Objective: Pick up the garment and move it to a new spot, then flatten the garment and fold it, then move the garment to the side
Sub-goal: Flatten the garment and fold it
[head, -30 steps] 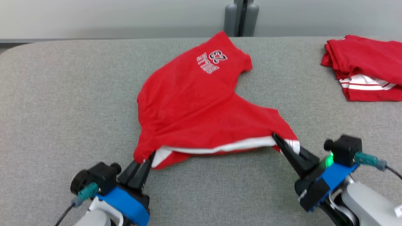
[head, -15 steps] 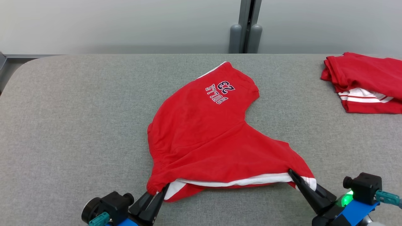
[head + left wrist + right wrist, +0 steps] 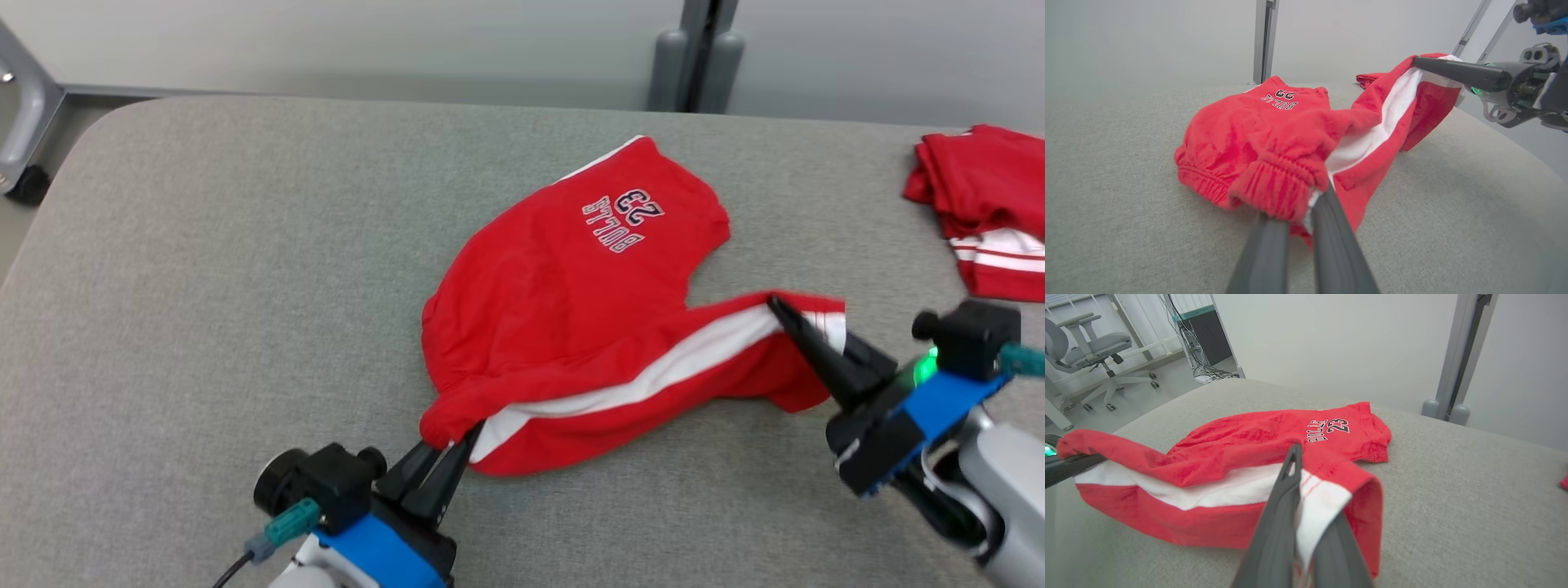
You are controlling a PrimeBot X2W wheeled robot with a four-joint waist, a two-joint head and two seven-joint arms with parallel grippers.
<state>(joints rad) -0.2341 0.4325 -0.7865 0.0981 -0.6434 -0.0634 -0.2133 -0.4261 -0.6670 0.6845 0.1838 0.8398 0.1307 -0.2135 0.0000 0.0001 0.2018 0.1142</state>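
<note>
- R gripper (image 3: 777, 306), clamped on shorts (image 3: 563, 310) hem, has risen; striped edge now off table (image 3: 204, 286).
- L gripper (image 3: 461, 433) clamped on waistband, low.
- Judgement: flattening likely starting.

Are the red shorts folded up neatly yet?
Not folded yet. The red cotton shorts with a white side stripe lie rumpled, one leg flat, the other lifted between the left claw and right claw.

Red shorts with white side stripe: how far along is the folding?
Early. Done: left gripper and right gripper are each shut on the striped edge of the red shorts. In hand: the right end is raised off the grey padded table. Left: flattening, folding, setting aside.
</note>
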